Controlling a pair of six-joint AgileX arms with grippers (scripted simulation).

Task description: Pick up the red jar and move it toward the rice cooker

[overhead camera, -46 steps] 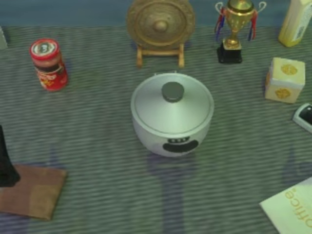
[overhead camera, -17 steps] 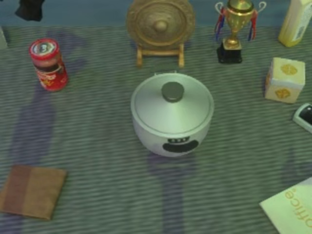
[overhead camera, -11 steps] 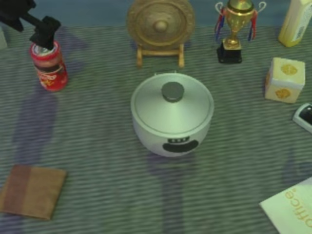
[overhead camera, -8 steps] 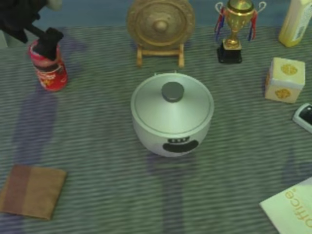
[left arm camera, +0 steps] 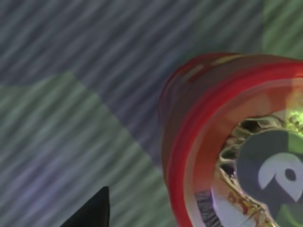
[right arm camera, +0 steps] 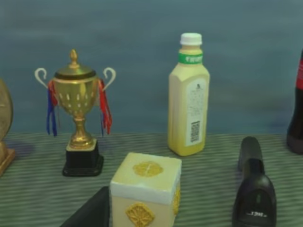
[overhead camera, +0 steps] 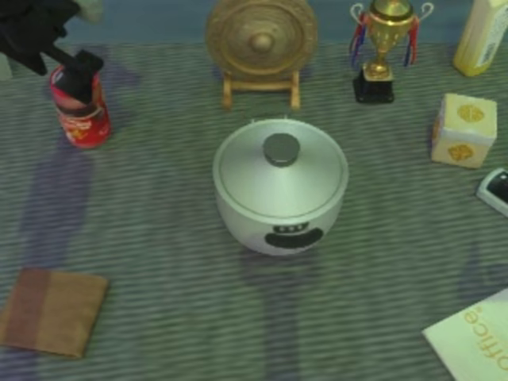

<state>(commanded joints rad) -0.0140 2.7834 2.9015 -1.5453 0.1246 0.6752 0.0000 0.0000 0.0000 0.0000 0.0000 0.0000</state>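
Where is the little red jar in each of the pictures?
Top view: the red jar stands at the table's far left, with the left gripper right over its lid.
Left wrist view: the jar fills much of the picture, seen from close above its lid.
Right wrist view: not in it.
Shared landmark: the striped green tablecloth shows in all three.

The red jar (left arm camera: 227, 142) fills much of the left wrist view, seen very close. Its red-rimmed lid carries a dark picture. A dark fingertip (left arm camera: 92, 213) shows beside it over the striped cloth (left arm camera: 71, 94).
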